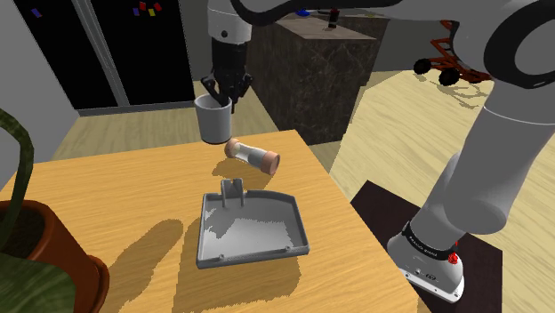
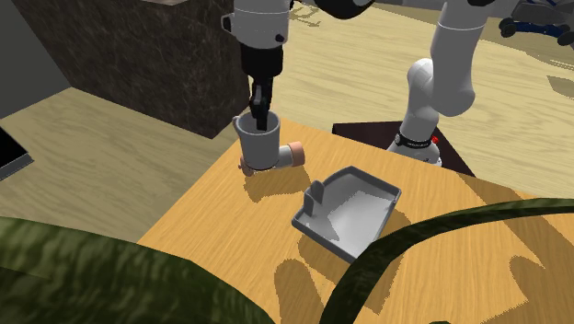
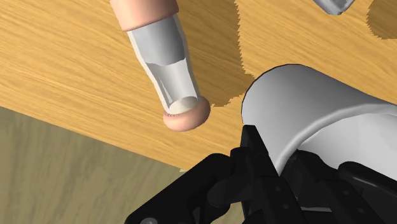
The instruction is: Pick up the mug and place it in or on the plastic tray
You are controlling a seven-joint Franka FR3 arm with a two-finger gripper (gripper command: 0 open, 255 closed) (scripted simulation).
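Note:
A plain grey-white mug (image 1: 213,121) hangs upright just above the far end of the wooden table (image 1: 107,196), with my black gripper (image 1: 224,92) shut on its rim from above. In the second exterior view the mug (image 2: 258,144) sits under the gripper (image 2: 261,118), one finger inside the cup and one outside. In the wrist view the mug (image 3: 318,121) is clasped at the gripper (image 3: 259,145). The grey tray (image 1: 252,228) lies on the table nearer the stand, apart from the mug; its wall (image 2: 313,204) faces the mug.
A clear bottle with pinkish ends (image 1: 253,156) lies on its side between mug and tray, also seen as the bottle (image 3: 167,63) beside the mug. A potted plant (image 1: 40,253) stands at the shoulder view's left. A dark stone counter (image 1: 311,71) rises behind the table.

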